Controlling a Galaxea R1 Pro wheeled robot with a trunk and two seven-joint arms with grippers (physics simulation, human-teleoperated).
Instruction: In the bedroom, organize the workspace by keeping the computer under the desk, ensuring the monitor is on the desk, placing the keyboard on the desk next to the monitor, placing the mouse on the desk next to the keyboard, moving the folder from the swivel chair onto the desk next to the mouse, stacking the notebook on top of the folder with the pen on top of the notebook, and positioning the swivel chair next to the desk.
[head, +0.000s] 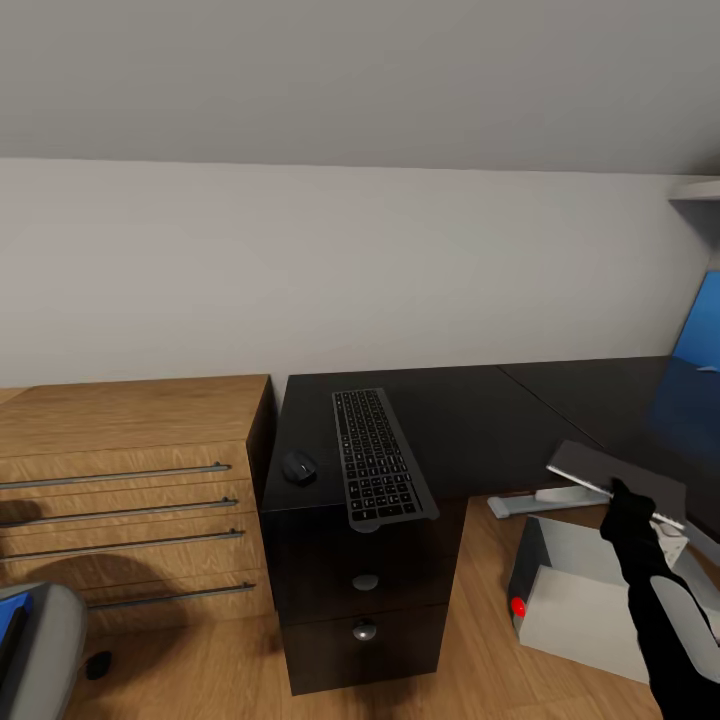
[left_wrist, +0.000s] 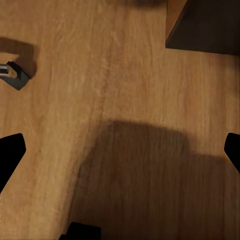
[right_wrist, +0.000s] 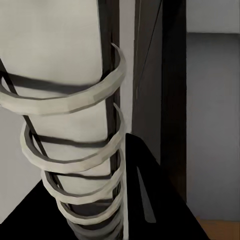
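While the notebook (head: 615, 478) is clamped in the right gripper (head: 628, 502) at 4 o'clock, keyboard (head: 378, 456) and mouse (head: 298, 467) are seen on the desk (head: 480, 420), left gripper (left_wrist: 120, 150) fingers spread apart.

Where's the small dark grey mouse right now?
In the head view, the small dark grey mouse sits on the glossy black desk near its left front corner, just left of the slim dark-keyed keyboard, beside the light oak cabinet.

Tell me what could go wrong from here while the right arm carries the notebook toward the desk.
1. The right gripper pinches the notebook only at its spiral edge, so it may tilt or slip out.
2. The keyboard overhangs the desk front edge; a bump could tip it to the floor.
3. The computer sits below the held notebook, so a drop would likely land on it.
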